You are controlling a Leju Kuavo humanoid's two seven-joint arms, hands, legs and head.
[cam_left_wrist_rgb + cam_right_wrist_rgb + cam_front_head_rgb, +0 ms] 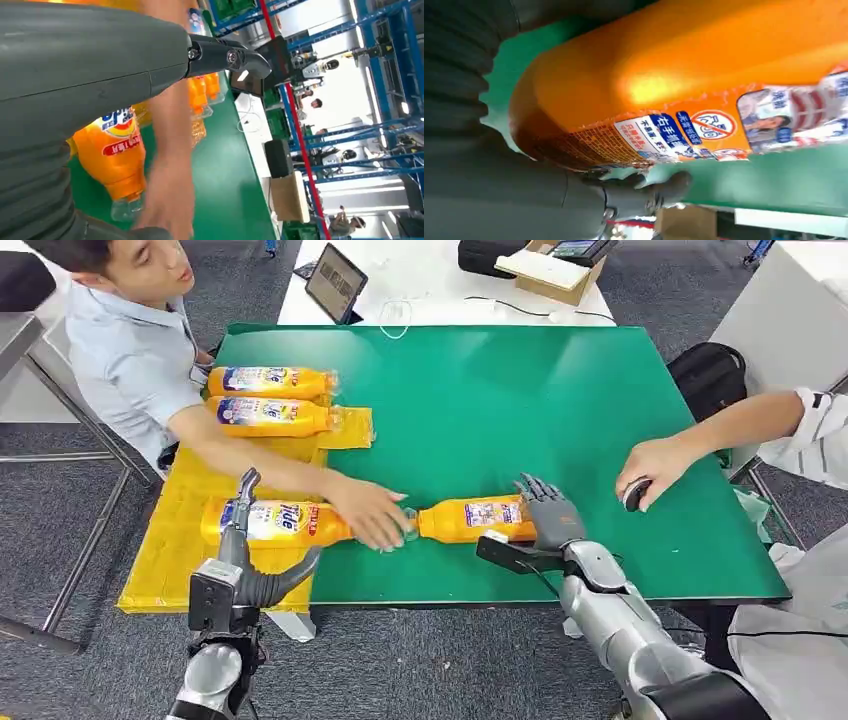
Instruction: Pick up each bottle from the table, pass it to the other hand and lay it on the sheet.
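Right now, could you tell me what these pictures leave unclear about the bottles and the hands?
- Right hand at bottle: head view leaves the grip unclear; right wrist view crops the bottle.
- Left-hand bottle's cap: a person's hand covers it in head view.
- Left hand: left wrist view blurred by the person's arm.

Probably a factory-floor robot lab: blue steel racking, green work table, other robots.

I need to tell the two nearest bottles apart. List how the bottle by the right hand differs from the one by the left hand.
The right-hand bottle lies on the bare green mat; the left-hand bottle lies on the yellow sheet. The right hand rests at the first bottle's base; a person's hand covers the second's cap end. Both are orange, on their sides.
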